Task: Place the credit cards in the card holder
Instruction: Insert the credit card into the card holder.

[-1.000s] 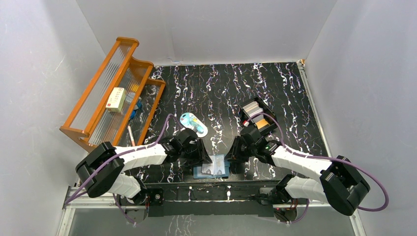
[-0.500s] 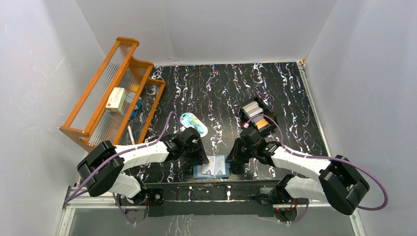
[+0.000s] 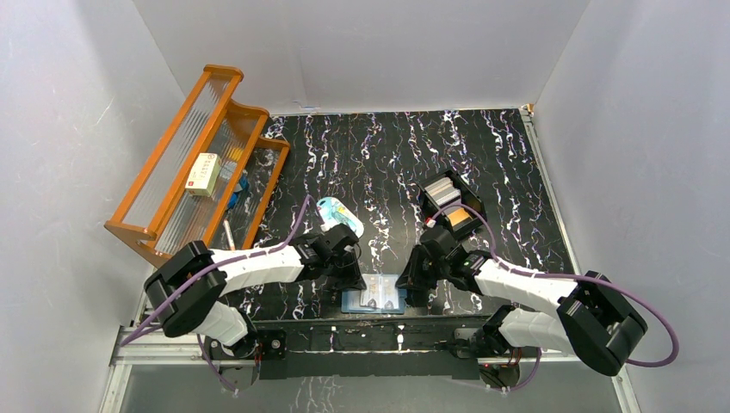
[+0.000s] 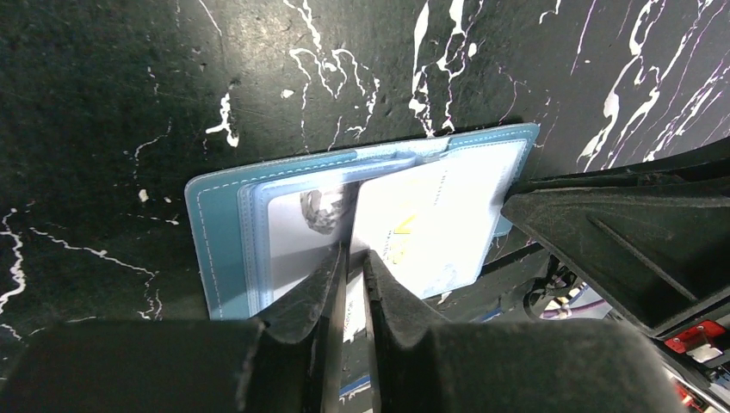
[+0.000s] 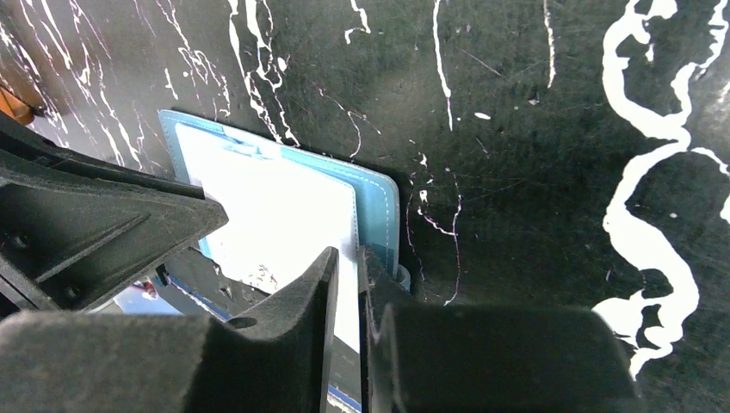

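Note:
The blue card holder (image 3: pixel 349 303) lies open at the table's near edge between both grippers. A white credit card (image 4: pixel 430 224) lies over its right half and sticks out past its near edge. My left gripper (image 4: pixel 355 258) is shut at the card's left edge, over the holder's fold (image 4: pixel 215 232), with a white strip showing between its fingers. My right gripper (image 5: pixel 347 258) is shut on the same card (image 5: pixel 275 198) at its right edge, just inside the holder's border (image 5: pixel 383 202). In the top view the left gripper (image 3: pixel 351 280) and right gripper (image 3: pixel 411 284) flank the holder. More pale and orange-tan cards (image 3: pixel 456 215) stand in a black box (image 3: pixel 423 200).
A light-blue oval item (image 3: pixel 336 212) lies just behind the left gripper. An orange wooden rack (image 3: pixel 194 168) with a cream box (image 3: pixel 204 173) stands at the far left. The table's front rail (image 3: pixel 370 331) runs right below the holder.
My left gripper has stayed at the holder's middle. The holder has shifted slightly right. My right gripper has barely moved.

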Available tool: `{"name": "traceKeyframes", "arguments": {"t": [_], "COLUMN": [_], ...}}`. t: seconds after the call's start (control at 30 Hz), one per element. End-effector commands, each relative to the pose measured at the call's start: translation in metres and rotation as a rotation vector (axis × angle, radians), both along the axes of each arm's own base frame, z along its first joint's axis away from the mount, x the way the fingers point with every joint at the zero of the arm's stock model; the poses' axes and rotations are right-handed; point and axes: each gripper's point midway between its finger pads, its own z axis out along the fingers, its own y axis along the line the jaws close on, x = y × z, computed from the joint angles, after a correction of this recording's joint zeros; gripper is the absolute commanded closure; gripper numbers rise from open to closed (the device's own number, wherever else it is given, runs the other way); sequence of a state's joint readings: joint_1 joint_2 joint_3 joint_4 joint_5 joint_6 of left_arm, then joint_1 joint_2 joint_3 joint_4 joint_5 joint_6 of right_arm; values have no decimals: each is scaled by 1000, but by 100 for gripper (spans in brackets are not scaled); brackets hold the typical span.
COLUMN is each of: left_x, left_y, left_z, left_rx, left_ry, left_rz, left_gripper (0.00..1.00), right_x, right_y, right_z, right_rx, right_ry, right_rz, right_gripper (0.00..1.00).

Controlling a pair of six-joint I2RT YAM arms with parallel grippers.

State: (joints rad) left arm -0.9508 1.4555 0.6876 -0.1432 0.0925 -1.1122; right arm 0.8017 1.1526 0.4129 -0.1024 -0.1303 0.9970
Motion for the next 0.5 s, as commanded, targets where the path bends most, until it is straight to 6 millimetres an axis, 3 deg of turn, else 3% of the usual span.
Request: {"name": "traceKeyframes", "arguments": {"t": [0.0, 0.37, 0.47], "left_x": [-7, -14, -13], "left_y": [8, -7, -14], "left_z": [-11, -11, -7], "left_rx": [73, 50, 28], "left_ry": [30, 59, 52], "left_rz": [8, -1, -9], "left_gripper": [90, 93, 88], "right_x": [3, 2, 1], "right_y": [5, 3, 3], "right_z": [2, -2, -3], "right_rx": [27, 33, 38], "right_ry": [-21, -22, -17], "right_rz": [-14, -53, -56], "right_gripper": [79, 81, 81]}}
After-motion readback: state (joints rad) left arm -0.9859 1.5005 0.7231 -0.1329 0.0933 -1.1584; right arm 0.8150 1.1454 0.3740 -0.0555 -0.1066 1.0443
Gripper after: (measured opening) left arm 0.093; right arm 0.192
